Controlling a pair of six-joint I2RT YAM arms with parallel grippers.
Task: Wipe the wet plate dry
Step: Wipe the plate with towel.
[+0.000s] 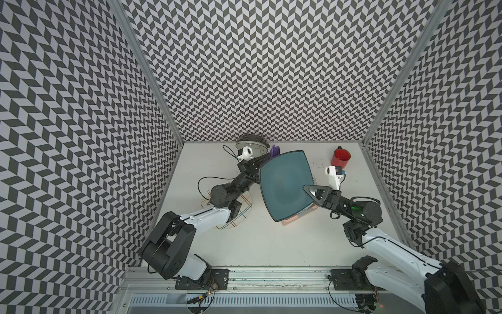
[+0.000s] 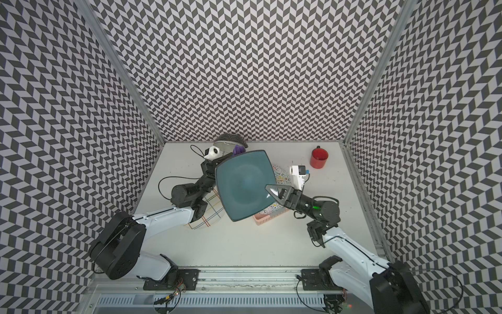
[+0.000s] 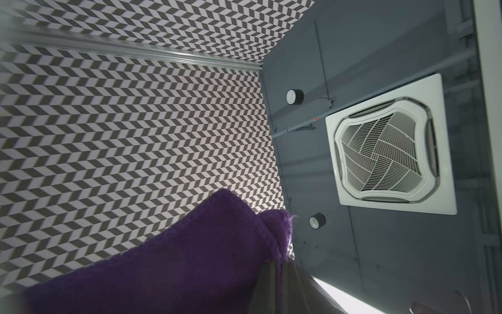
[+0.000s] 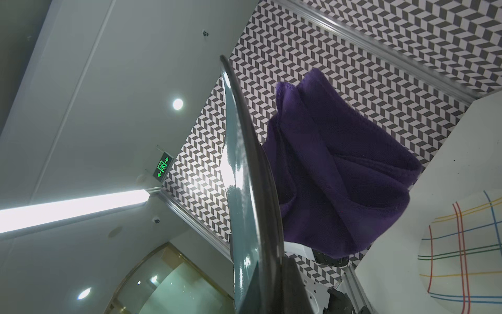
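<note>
The white bench point(image 1: 271, 244) spreads beneath everything. Raised off it, near the middle, is the square teal plate point(image 1: 285, 182), which I take as my mark. It is tilted, its glossy teal face turned up in both top views and seen edge-on from my right wrist point(image 4: 244, 190).

To the left of the plate, a round plate with coloured crossing lines point(image 2: 209, 214) lies flat on the bench, partly under my left arm. The purple cloth point(image 4: 339, 176) stands bunched on the plate's dark underside; whether it touches, I cannot tell. From above only a tuft of it point(image 1: 274, 151) peeps past the plate's far edge.

Under the plate's near corner sits a pink basket point(image 2: 264, 217), with a speckled plate point(image 2: 279, 174) showing past the teal rim. Behind the plate, by the back wall, is a dark mesh bowl point(image 1: 251, 140). To the right of the plate and further back, well apart, stands a red mug point(image 1: 341, 159).

My right fingers point(image 1: 308, 188) are clamped on the plate's right edge. My left fingers point(image 1: 258, 163), at the plate's left edge and mostly hidden by it, are closed on the cloth.
</note>
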